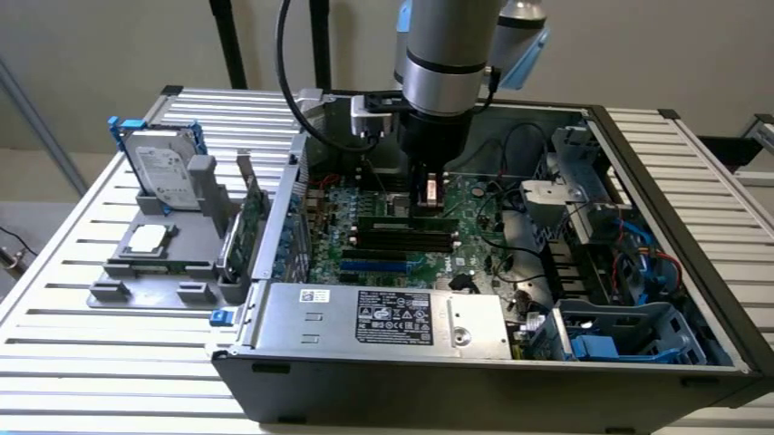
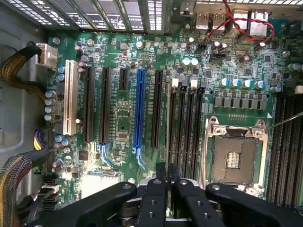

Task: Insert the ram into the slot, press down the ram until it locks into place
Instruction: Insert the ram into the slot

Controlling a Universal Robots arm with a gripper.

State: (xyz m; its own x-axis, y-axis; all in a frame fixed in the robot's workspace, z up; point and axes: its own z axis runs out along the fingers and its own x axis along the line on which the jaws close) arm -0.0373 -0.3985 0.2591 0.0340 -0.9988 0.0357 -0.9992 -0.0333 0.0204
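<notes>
The ram (image 1: pixel 405 224) is a thin green stick with black chips, held on edge above the near one of the four black slots (image 1: pixel 400 241) on the motherboard. In the wrist view the ram (image 2: pixel 168 118) shows edge-on as a thin line beside the slots (image 2: pixel 187 127), on the side of the long black card sockets. My gripper (image 1: pixel 427 207) comes straight down from the arm onto the ram's top edge near its middle. The two fingers (image 2: pixel 161 176) stand close together, shut on the ram's edge.
The open computer case (image 1: pixel 677 236) surrounds the board, with a power supply (image 1: pixel 387 317) at the front and drive cages (image 1: pixel 604 227) at the exterior view's right. An empty processor socket (image 2: pixel 234 158), a blue card socket (image 2: pixel 139 109) and cables (image 2: pixel 19 71) lie near the slots. A hard drive (image 1: pixel 169 172) stands outside.
</notes>
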